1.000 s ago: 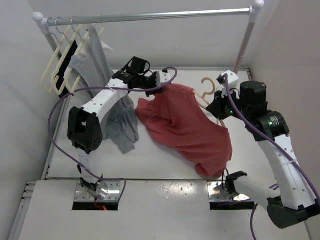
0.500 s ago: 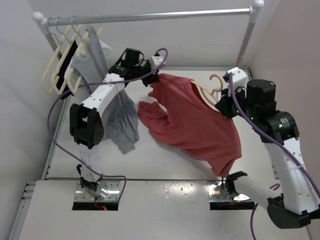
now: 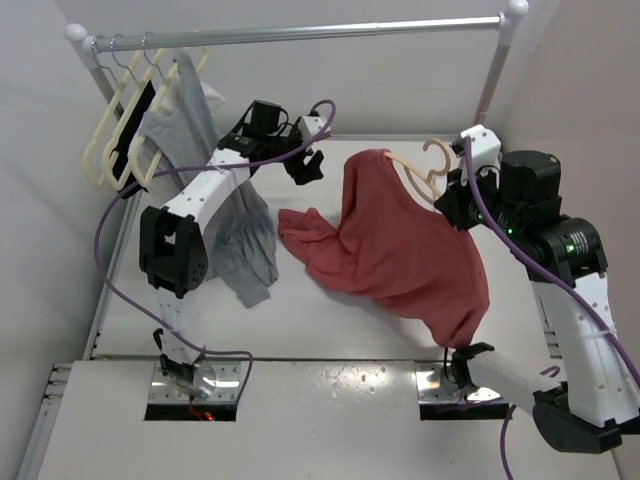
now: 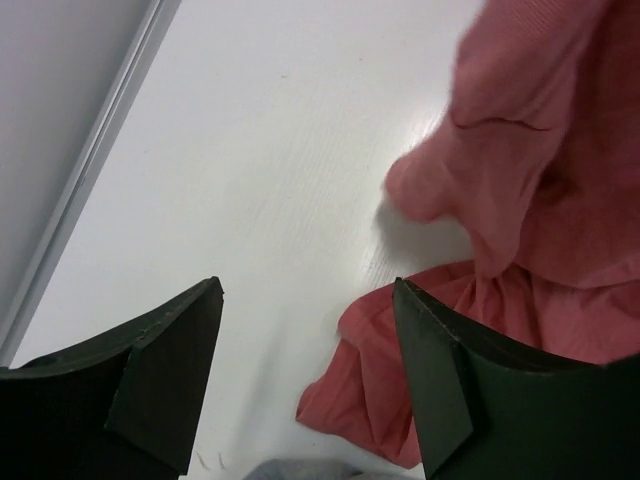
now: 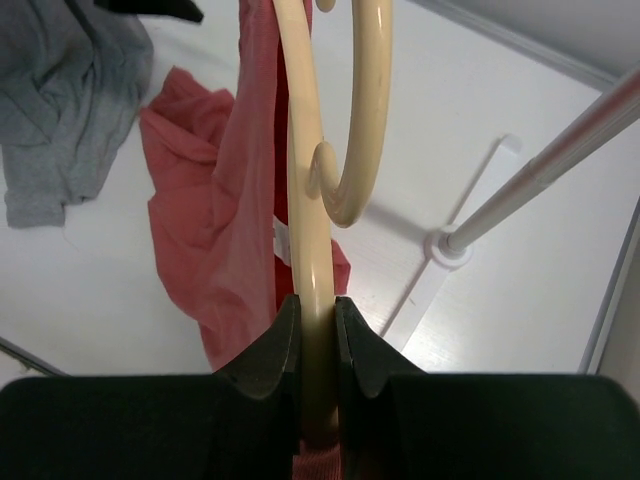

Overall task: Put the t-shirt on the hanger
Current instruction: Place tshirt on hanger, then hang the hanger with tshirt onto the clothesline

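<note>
**Getting the shirt onto the hanger: roughly halfway, I reckon**

Starting at the left, the cream hangers (image 3: pixel 120 140) on the rail (image 3: pixel 300 33) and the grey t-shirt (image 3: pixel 245 250) hanging from one of them aren't part of this job.

Next along, the left claw (image 3: pixel 306 166) hovers above the tabletop with its fingers spread wide and nothing between them. Its wrist cam only shows red cloth lying off to one side.

The t-shirt (image 3: pixel 400 250) is in the middle. Its top end hangs off the far tip of the hanger (image 5: pixel 300 150) and the rest drapes down, with a bunched bit resting on the tabletop.

Over on the right, the right claw (image 5: pixel 315 320) is clamped tight on the hanger's arm just below the hook, holding it up in the air.

So one shoulder looks to be on. I can't tell whether the hanger actually goes through the neck hole. The other shoulder probably needs pulling over, and the loose fabric needs straightening.
</note>
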Robot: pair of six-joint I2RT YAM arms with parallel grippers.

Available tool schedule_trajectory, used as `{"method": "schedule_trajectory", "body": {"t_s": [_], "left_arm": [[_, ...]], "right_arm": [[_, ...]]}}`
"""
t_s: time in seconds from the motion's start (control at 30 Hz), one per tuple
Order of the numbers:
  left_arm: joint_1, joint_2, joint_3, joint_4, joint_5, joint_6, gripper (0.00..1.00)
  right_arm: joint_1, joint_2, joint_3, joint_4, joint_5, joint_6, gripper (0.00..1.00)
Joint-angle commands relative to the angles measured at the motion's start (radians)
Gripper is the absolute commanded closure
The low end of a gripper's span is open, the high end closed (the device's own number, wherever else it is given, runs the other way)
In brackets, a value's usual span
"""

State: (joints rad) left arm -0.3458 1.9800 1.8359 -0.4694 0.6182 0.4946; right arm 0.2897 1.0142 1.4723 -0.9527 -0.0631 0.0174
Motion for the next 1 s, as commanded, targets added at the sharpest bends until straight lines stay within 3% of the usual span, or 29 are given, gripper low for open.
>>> {"method": "schedule_trajectory", "body": {"t_s": [0.0,0.33,0.57,0.77,0.97], "left_arm": [[-0.016,-0.082,0.029,0.0,0.037,0.003,0.26],[-0.035,-0.214,0.0,-0.064,-0.017,0.038,0.24],[-0.045,-0.346,-0.26,-0.124,-0.103,0.067,0.24],[-0.098,-0.409,-0.348,-0.144,-0.121,0.058,0.24],[-0.125,-0.418,-0.359,-0.153,-0.13,0.058,0.24]], "right_arm": [[-0.006,0.029,0.106,0.077,-0.012,-0.008,1.0],[-0.006,0.133,0.324,0.121,0.048,0.021,1.0],[-0.006,0.208,0.473,0.229,0.186,-0.002,1.0],[-0.006,0.359,0.612,0.322,0.316,-0.031,1.0],[-0.006,0.379,0.554,0.472,0.324,-0.03,1.0]]}}
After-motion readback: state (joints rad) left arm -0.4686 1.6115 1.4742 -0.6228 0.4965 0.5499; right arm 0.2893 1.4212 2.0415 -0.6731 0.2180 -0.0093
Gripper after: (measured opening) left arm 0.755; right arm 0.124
